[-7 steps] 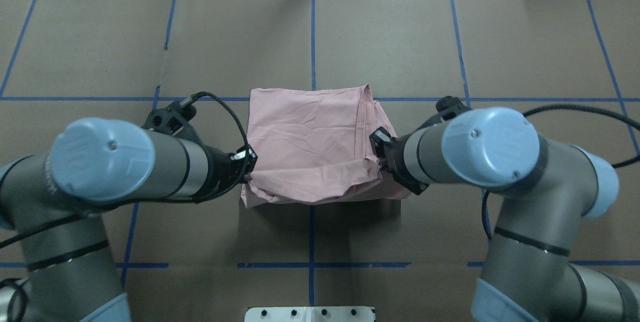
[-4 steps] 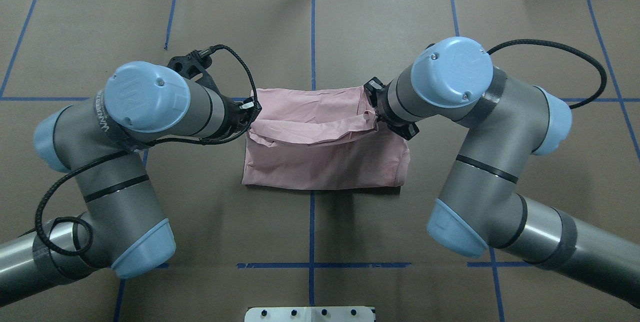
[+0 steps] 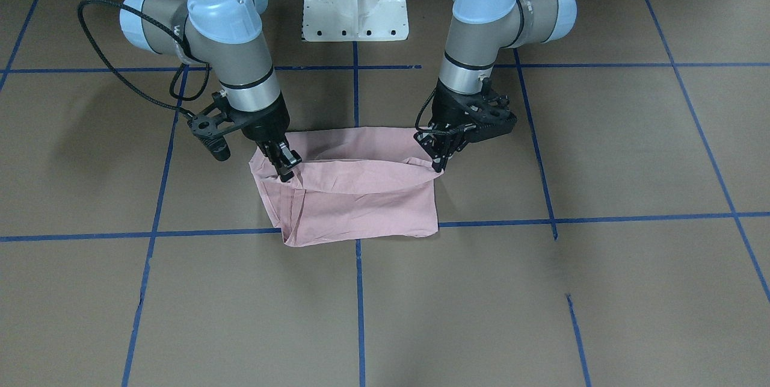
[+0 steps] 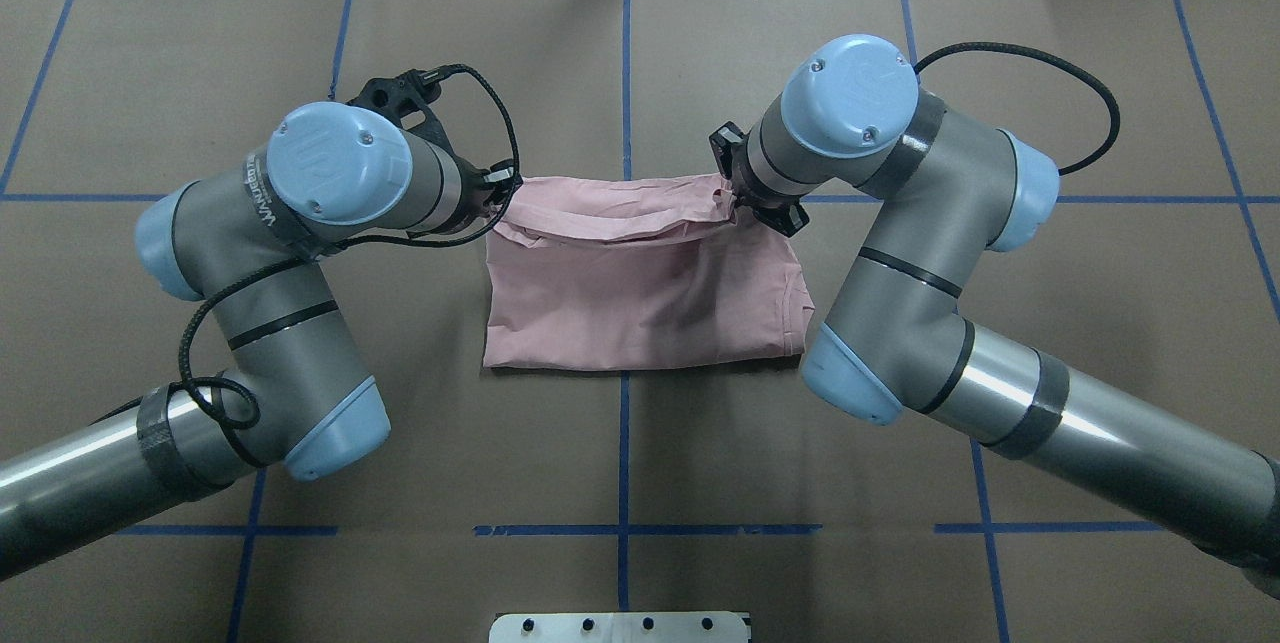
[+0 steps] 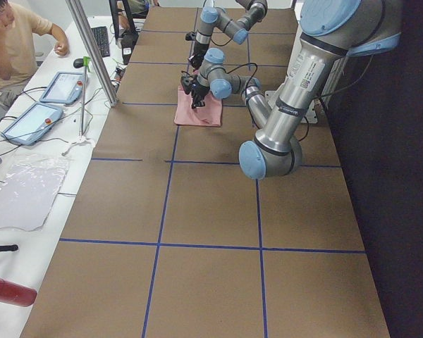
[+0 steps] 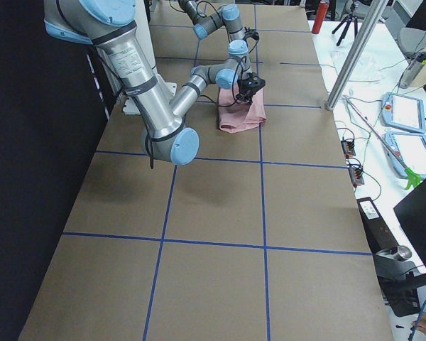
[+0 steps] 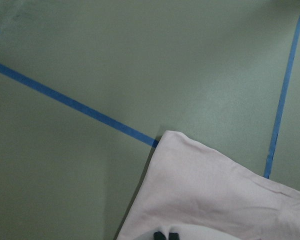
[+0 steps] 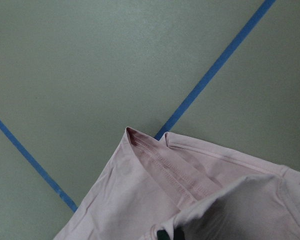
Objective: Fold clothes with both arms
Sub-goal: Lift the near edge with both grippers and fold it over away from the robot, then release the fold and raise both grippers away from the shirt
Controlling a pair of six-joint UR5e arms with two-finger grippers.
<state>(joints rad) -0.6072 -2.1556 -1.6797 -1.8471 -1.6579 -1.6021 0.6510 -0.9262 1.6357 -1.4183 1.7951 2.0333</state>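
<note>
A long table covered in brown paper [image 4: 300, 43], gridded with blue tape lines [image 4: 625, 73], runs beside a white bench [image 5: 35, 253] carrying two blue-screened tablets [image 5: 60, 87], an upright silver metal pole [image 5: 92, 53] at its edge.

Overhead: right gripper [image 4: 738, 195] sits mostly under its own wrist cap and left gripper [image 4: 498, 195] is partly behind a cable [image 4: 500, 138], so the jaws can't be read there. Wrist cams: only fingertips [image 7: 160, 235] show at btm edge, rest cut off. T-shirt [image 7: 205, 195] runs out of frame. Side views: grippers too small to judge. Person [image 5: 14, 35] cropped at top-left corner.
</note>
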